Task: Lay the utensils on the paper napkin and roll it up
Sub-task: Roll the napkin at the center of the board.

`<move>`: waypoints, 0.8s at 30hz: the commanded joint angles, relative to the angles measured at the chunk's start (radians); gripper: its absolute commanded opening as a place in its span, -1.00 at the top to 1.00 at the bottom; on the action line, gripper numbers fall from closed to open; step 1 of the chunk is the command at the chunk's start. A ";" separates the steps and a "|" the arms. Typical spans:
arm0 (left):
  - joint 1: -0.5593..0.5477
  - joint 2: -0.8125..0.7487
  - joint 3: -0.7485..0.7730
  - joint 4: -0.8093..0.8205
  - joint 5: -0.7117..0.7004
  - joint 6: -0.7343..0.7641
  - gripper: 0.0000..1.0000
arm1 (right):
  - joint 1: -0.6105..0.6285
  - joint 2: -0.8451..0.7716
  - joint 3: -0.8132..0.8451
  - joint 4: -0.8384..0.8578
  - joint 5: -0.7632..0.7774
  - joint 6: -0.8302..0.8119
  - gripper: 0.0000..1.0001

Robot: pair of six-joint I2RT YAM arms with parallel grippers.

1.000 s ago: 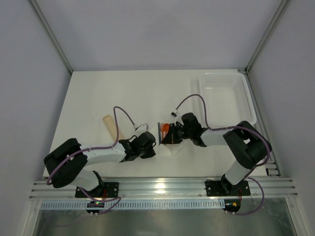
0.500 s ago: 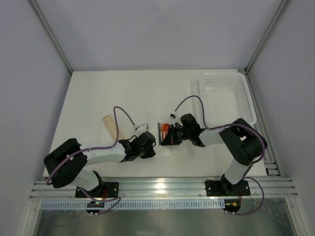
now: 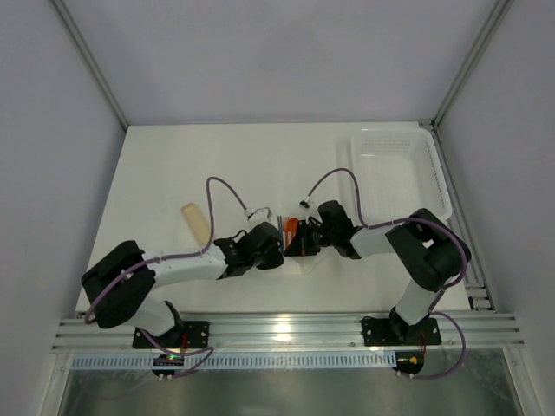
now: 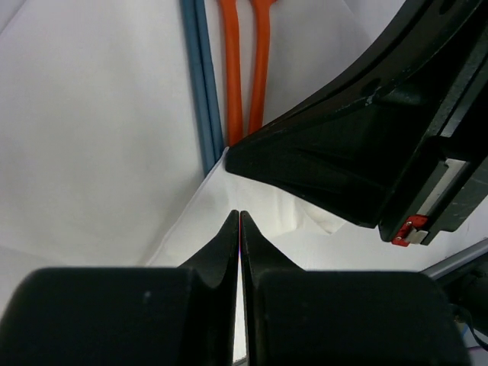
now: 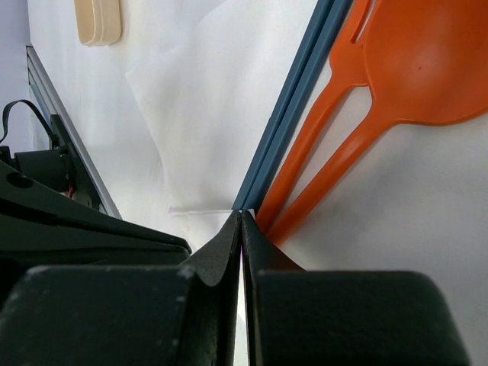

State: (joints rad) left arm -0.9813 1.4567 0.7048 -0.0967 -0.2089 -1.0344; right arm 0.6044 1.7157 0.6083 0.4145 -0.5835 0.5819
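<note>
Two orange utensils [image 5: 427, 69] lie beside a pair of blue sticks [image 5: 297, 114] on the white paper napkin [image 5: 206, 114]. They show in the top view as orange utensils [image 3: 290, 227] at the table's middle front. A pale tan stick [image 3: 196, 222] lies apart on the left, off the napkin. My right gripper [image 5: 241, 213] is shut, pinching a lifted corner of the napkin at the handle ends. My left gripper [image 4: 240, 213] is shut with nothing in it. It hovers over a folded flap of the napkin [image 4: 191, 229], close to the right fingertips [image 4: 252, 156].
A white mesh basket [image 3: 440, 178] stands at the back right. Purple cables [image 3: 221, 195] loop over both arms. The metal rail [image 3: 286, 329] runs along the near edge, in front of the grippers.
My left arm has swung right, bringing its shut gripper up close to the right gripper. The right gripper has barely moved and stays shut.
</note>
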 commanded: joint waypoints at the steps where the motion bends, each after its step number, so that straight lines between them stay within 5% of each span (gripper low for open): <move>1: 0.007 0.040 0.033 0.054 0.014 0.027 1.00 | 0.001 0.013 0.002 0.006 0.013 -0.027 0.92; 24: 0.043 0.154 0.041 0.034 0.043 -0.001 1.00 | 0.001 -0.048 0.034 -0.086 0.039 -0.047 0.91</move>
State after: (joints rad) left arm -0.9440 1.5757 0.7372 -0.0498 -0.1619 -1.0389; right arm 0.6044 1.7069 0.6193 0.3756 -0.5743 0.5724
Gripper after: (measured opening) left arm 0.002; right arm 0.042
